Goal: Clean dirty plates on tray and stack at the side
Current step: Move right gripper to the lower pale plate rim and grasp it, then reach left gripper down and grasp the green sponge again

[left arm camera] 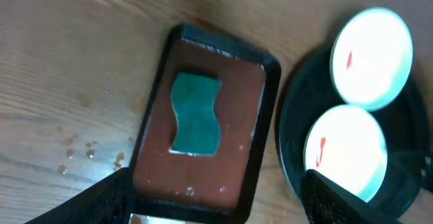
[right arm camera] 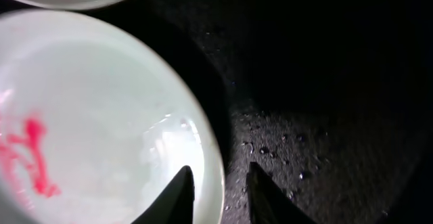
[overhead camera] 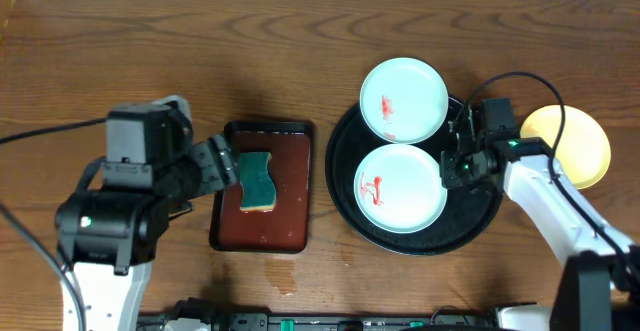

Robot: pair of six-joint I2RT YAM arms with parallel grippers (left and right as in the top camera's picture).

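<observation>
1. My left arm sits folded at the left of the table (overhead camera: 100,31), with the wrist pointing right.
2. The left gripper (overhead camera: 222,163) hangs at the left edge of the brown tray (overhead camera: 285,211). In its wrist view the fingers (left arm camera: 115,197) are spread wide, released and holding nothing.
3. A green sponge (overhead camera: 257,179) lies flat in the brown tray, just right of my left fingertips and not touching them.
4. My right arm reaches up and left from the bottom right corner, its wrist over the right part of the black tray (overhead camera: 470,211).
5. The right gripper (overhead camera: 452,166) is down at the right rim of the lower plate (overhead camera: 400,188).
6. In the right wrist view one finger (right arm camera: 179,197) is over the plate and the other is over the tray, so they straddle the rim. The gap is narrow, and I can't tell if they are pinching it.
7. The lower plate is mint-white with a red smear (overhead camera: 372,187) and lies flat inside the black tray.
8. The upper plate (overhead camera: 403,99) is also smeared and overhangs the tray's top rim.
9. The yellow plate (overhead camera: 575,146) is on the table right of the black tray, partly behind my right arm.
</observation>
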